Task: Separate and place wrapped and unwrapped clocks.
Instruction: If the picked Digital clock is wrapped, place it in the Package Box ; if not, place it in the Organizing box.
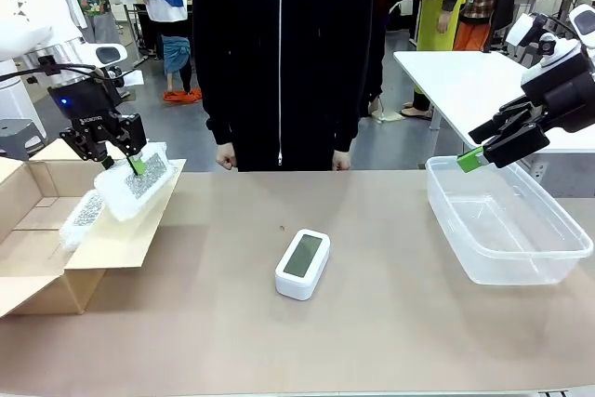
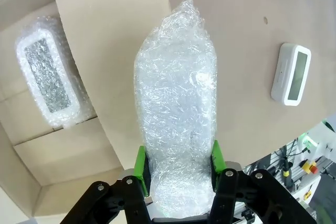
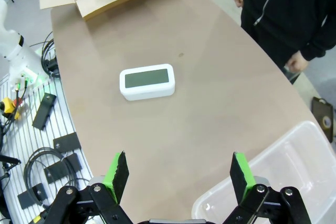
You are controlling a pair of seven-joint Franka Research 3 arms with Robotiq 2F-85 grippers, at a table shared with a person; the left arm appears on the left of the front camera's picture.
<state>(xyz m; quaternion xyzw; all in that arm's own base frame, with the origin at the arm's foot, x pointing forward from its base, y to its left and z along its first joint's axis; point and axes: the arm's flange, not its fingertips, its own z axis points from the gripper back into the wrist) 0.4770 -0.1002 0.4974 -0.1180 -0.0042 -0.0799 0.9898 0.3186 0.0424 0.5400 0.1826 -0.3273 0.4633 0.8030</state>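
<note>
My left gripper (image 1: 133,163) is shut on a bubble-wrapped clock (image 1: 138,180), holding it over the flap of the cardboard box (image 1: 112,239); the same wrapped clock (image 2: 176,124) rises between the green pads (image 2: 140,169). A second wrapped clock (image 1: 82,216) lies inside the box, screen up (image 2: 47,77). The bare white clock (image 1: 303,263) with a grey screen rests on the middle of the table (image 3: 147,81). My right gripper (image 1: 472,161) hangs open above the clear plastic bin (image 1: 507,220), nothing between its fingers (image 3: 178,169).
A person in a black jacket stands at the far edge, hands (image 1: 227,157) at the table's rim. The clear bin's rim (image 3: 273,156) sits just below my right gripper. A white table (image 1: 465,72) stands behind on the right.
</note>
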